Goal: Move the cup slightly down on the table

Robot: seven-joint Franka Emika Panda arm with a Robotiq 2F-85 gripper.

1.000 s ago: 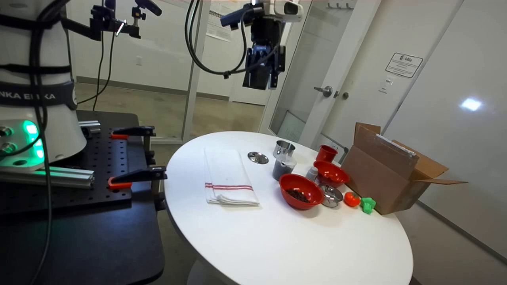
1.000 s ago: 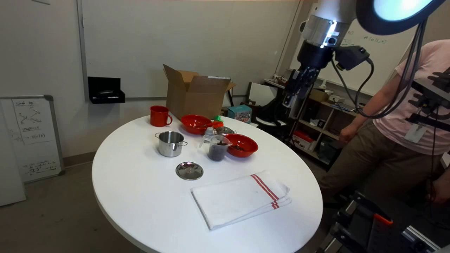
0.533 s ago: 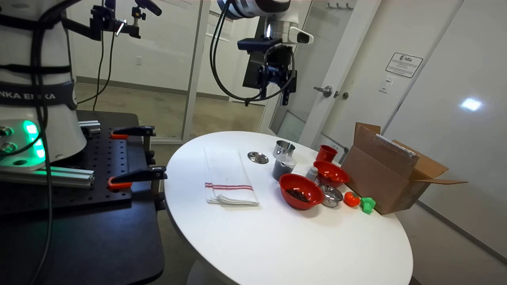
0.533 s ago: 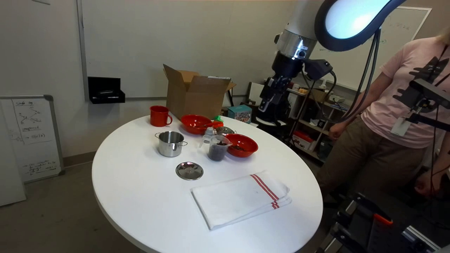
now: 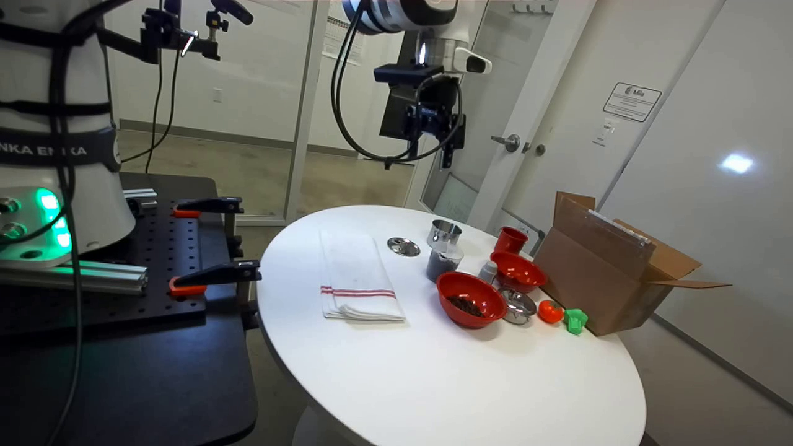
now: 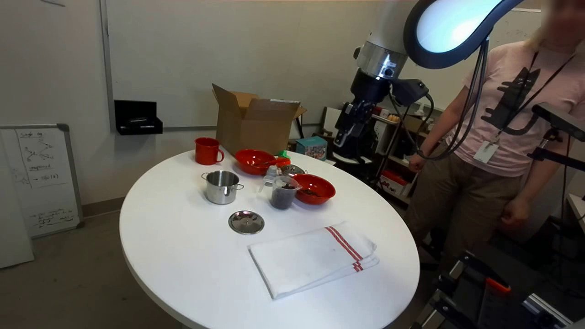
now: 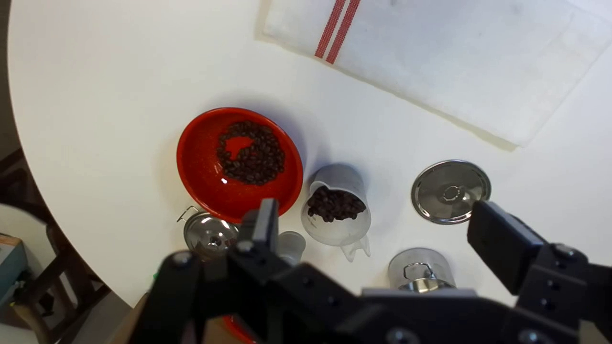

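Note:
The cup is a small translucent grey tumbler with a spout, part filled with dark beans. It stands upright on the round white table (image 5: 495, 384) beside a red bowl. The cup shows in both exterior views (image 5: 442, 263) (image 6: 282, 196) and in the wrist view (image 7: 340, 177). My gripper hangs well above the table in both exterior views (image 5: 431, 158) (image 6: 346, 142). In the wrist view my gripper (image 7: 375, 222) is open with nothing between its fingers. The cup shows there beyond the fingers, apart from them.
A red bowl with beans (image 7: 205, 157) stands close to the cup. A small bottle (image 6: 271, 173), steel pot (image 6: 222, 189), flat lid (image 6: 247, 222) and second red bowl (image 6: 250, 160) are near. A folded towel (image 6: 306, 260), red mug (image 6: 206, 151) and cardboard box (image 6: 260, 128) also sit there.
My gripper has moved down and out over the table, rightward in an exterior view and leftward in an exterior view, slowing lately. The person has shifted. The cup has not moved.

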